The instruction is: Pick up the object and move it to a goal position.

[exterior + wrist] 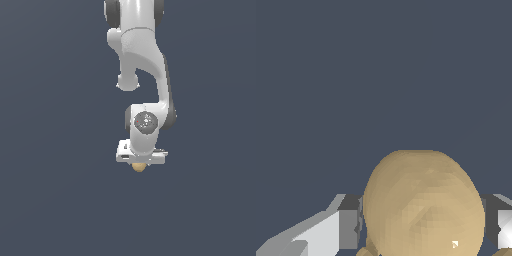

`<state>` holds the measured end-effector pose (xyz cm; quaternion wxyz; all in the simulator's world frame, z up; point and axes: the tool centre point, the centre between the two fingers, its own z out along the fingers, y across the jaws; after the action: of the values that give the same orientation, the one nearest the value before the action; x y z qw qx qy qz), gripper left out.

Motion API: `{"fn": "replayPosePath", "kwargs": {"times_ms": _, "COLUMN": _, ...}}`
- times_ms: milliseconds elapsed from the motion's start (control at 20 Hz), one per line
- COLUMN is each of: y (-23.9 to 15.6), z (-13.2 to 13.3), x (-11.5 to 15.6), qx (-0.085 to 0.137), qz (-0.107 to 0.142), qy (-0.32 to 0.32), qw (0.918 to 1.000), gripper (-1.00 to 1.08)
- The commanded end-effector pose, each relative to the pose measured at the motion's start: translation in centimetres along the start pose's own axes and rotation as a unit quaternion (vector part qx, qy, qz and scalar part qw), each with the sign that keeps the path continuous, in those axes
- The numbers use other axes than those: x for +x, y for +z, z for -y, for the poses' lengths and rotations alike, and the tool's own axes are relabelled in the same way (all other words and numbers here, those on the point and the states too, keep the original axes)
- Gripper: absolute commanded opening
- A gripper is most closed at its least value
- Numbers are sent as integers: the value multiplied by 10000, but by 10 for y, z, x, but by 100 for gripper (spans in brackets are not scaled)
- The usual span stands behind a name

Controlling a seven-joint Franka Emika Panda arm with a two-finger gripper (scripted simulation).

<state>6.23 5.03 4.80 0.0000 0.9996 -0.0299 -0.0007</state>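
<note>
In the exterior view, I am seeing the gripper [140, 161] pointing down with the tan ball [139, 167] peeking out just beneath it. In the wrist view, the ball [423, 202] is sitting between the fingers [348, 229], which are pinching it from both sides. I am judging the grasp done; carrying to the goal, which no view shows, remains.

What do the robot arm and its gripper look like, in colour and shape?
The smooth white rounded arm has dark grey bands at its joints and a grey round cap on the wrist. The white boxy gripper has pale grey fingers with dark pads. No cables show.
</note>
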Motion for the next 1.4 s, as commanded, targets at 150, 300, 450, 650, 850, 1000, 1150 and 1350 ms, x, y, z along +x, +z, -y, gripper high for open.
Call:
{"fn": "replayPosePath", "kwargs": {"times_ms": 150, "y": -28, "z": -9, "x": 0, "qx": 0, "qz": -7, "qy": 2, "qw": 10000, "gripper": -100}}
{"fn": "replayPosePath", "kwargs": {"times_ms": 300, "y": -53, "z": -16, "x": 0, "qx": 0, "qz": -7, "qy": 2, "qw": 10000, "gripper": -100}}
{"fn": "replayPosePath", "kwargs": {"times_ms": 450, "y": -83, "z": -25, "x": 0, "qx": 0, "qz": -7, "qy": 2, "qw": 10000, "gripper": -100}}
{"fn": "replayPosePath", "kwargs": {"times_ms": 650, "y": -128, "z": -39, "x": 0, "qx": 4, "qz": -6, "qy": 2, "qw": 10000, "gripper": -100}}
{"fn": "replayPosePath", "kwargs": {"times_ms": 850, "y": -174, "z": -53, "x": 1, "qx": 4, "qz": -6, "qy": 2, "qw": 10000, "gripper": -100}}
{"fn": "replayPosePath", "kwargs": {"times_ms": 1000, "y": -207, "z": -63, "x": 2, "qx": 4, "qz": -6, "qy": 2, "qw": 10000, "gripper": -100}}
{"fn": "replayPosePath", "kwargs": {"times_ms": 1150, "y": -238, "z": -72, "x": 3, "qx": 4, "qz": -6, "qy": 2, "qw": 10000, "gripper": -100}}
{"fn": "replayPosePath", "kwargs": {"times_ms": 1350, "y": -269, "z": -81, "x": 4, "qx": 4, "qz": -6, "qy": 2, "qw": 10000, "gripper": -100}}
